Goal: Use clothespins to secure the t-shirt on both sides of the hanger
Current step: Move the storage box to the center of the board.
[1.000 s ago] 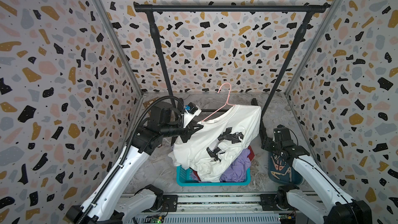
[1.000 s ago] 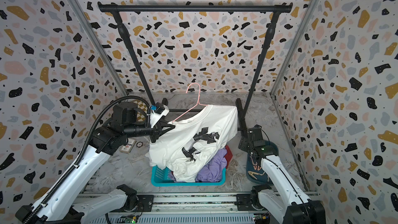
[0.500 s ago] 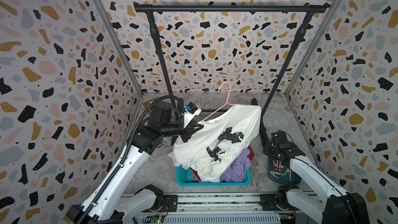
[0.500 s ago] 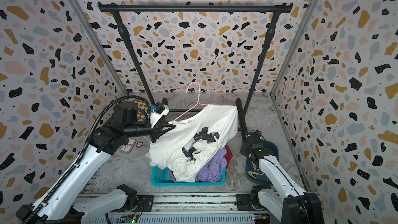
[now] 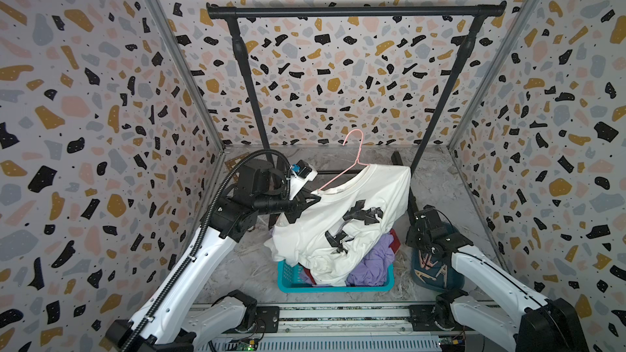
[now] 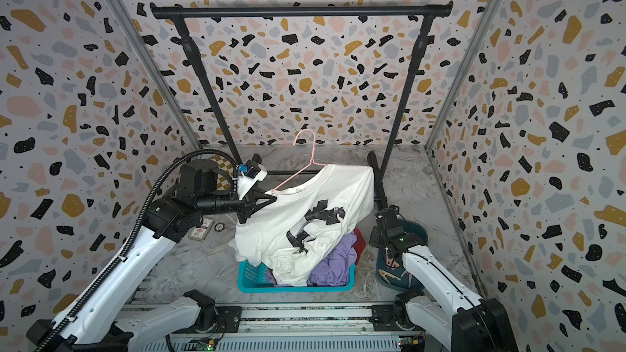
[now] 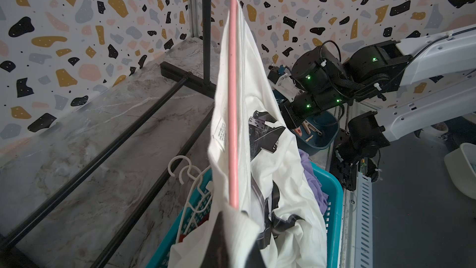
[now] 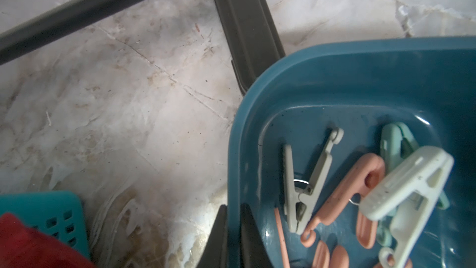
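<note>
A white t-shirt with a black print hangs on a pink wire hanger above the basket. My left gripper is shut on the hanger's end through the shirt's shoulder. Several clothespins, grey-white, pink, mint and white, lie in a dark teal tub. My right gripper reaches down there, one finger on each side of the tub's wall, shut on it.
A turquoise laundry basket holds purple and red clothes and white hangers. The black garment rack stands behind, its foot close to the tub. Cards and a chip lie on the marble floor.
My right gripper has shifted a little left and lower at the tub, and its jaws have closed on the tub's wall. The left arm, hanger and shirt have not moved.
</note>
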You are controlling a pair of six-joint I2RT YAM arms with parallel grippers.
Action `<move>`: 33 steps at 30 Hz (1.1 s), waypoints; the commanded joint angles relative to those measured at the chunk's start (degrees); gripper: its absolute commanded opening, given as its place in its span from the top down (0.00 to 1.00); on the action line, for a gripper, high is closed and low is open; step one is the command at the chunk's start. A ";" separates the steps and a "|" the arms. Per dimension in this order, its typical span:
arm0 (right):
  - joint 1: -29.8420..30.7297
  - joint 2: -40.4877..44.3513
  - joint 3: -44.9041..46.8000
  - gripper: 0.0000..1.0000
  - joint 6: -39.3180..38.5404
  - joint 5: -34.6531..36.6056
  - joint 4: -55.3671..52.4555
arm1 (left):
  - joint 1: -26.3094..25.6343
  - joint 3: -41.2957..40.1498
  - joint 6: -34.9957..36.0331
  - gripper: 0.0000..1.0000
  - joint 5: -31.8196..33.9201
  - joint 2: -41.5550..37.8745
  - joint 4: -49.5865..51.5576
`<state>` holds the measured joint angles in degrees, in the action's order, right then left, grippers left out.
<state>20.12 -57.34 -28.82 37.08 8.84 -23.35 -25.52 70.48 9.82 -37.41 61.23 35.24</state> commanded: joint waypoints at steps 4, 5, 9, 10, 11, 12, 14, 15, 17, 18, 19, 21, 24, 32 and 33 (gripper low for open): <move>-0.62 5.57 -0.15 0.40 2.84 -0.27 -3.17 | -0.15 0.36 -0.34 1.00 -1.39 -0.24 -5.65; -1.25 6.72 -0.16 0.37 2.99 0.39 -3.43 | -0.15 0.30 -0.33 1.00 -1.43 -0.31 -5.80; -7.73 11.18 0.68 0.30 2.66 -1.16 -2.77 | -0.15 0.34 -0.62 1.00 -1.85 -0.32 -6.11; -9.51 11.62 0.87 0.31 2.52 -1.87 -2.45 | -0.15 0.23 -0.67 1.00 -1.97 -0.32 -6.13; -11.22 11.85 0.88 0.31 2.11 -2.30 -2.21 | -0.15 0.23 -0.68 1.00 -1.90 -0.32 -6.23; -12.82 11.99 0.78 0.32 1.55 -2.48 -2.07 | -0.15 0.25 -0.75 1.00 -1.99 -0.24 -6.23; -15.55 12.03 1.03 0.32 0.08 -4.12 -0.49 | -0.23 0.26 -0.68 1.00 -2.13 -0.24 -6.24; -17.02 11.38 1.20 0.33 -0.30 -5.03 0.17 | -0.28 0.14 -0.72 1.00 -2.13 -0.24 -6.33; -20.09 9.25 1.64 0.34 -1.87 -7.51 1.65 | -0.28 0.25 -0.82 1.00 -2.08 -0.17 -6.34; -21.59 7.78 1.70 0.34 -2.37 -8.80 2.14 | -0.32 0.25 -0.77 1.00 -2.11 -0.17 -6.31; -22.38 6.93 1.82 0.34 -2.81 -9.35 2.69 | -0.33 0.21 -0.73 1.00 -2.20 -0.06 -6.29; -22.90 4.88 2.01 0.36 -3.65 -9.49 3.93 | -0.32 0.18 -0.78 1.00 -2.20 -0.13 -6.28; -22.78 2.77 2.27 0.42 -4.84 -9.52 5.29 | -0.32 0.01 -0.69 1.00 -2.10 -0.24 -6.33; -18.08 -2.76 2.16 0.48 -6.84 -7.73 7.72 | -0.33 -0.04 -0.69 1.00 -2.65 0.02 -6.50; -16.22 -3.68 1.64 0.48 -6.71 -5.82 7.46 | -0.41 -0.07 -0.73 1.00 -2.66 0.03 -6.45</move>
<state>0.86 -59.44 -25.98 31.64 0.36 -16.29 -25.58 70.48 9.63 -38.48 61.52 34.33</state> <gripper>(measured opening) 0.523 0.065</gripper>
